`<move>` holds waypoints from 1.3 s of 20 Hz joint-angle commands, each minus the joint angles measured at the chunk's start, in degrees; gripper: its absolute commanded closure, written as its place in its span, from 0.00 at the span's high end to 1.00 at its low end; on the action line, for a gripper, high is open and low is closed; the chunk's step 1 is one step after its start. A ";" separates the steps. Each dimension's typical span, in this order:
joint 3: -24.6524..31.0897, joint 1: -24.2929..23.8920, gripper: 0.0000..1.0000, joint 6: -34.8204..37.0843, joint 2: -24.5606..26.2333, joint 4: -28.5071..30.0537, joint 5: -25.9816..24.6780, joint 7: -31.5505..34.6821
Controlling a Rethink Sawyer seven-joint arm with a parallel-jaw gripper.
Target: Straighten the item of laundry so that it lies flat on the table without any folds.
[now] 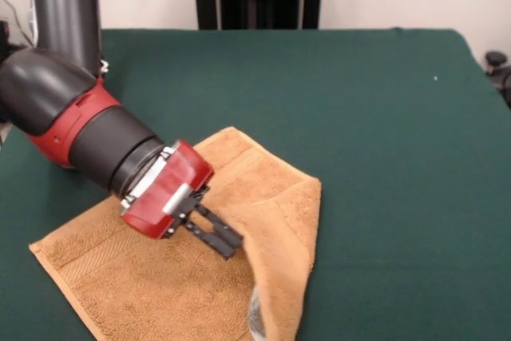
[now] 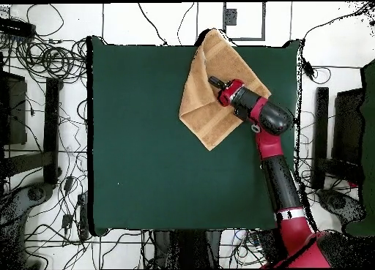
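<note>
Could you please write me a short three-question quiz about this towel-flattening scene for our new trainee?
1. True or false: the golden-tan towel already lies fully flat on the green table.
2. In the front view, which side of the towel is folded over? A) the picture's right side B) the picture's left side C) neither side
3. Fill in: the gripper is above the ____.

Key:
1. False: one edge is turned over onto the rest.
2. A: the fold runs along the picture's right side.
3. Towel: the dark fingers point at the fold; whether they grip the cloth cannot be told.
</note>
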 commanded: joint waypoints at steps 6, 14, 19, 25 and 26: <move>3.28 1.44 0.00 -14.17 11.41 2.55 -10.79 -11.78; 8.17 0.38 0.00 -15.84 17.49 1.22 -14.41 -15.00; 12.35 0.49 0.00 -13.86 21.31 -0.53 -14.53 -19.26; 13.56 1.81 0.00 -11.88 21.36 -0.49 -13.24 -13.95; 10.88 2.57 0.00 -12.26 17.85 -0.58 -14.53 -10.10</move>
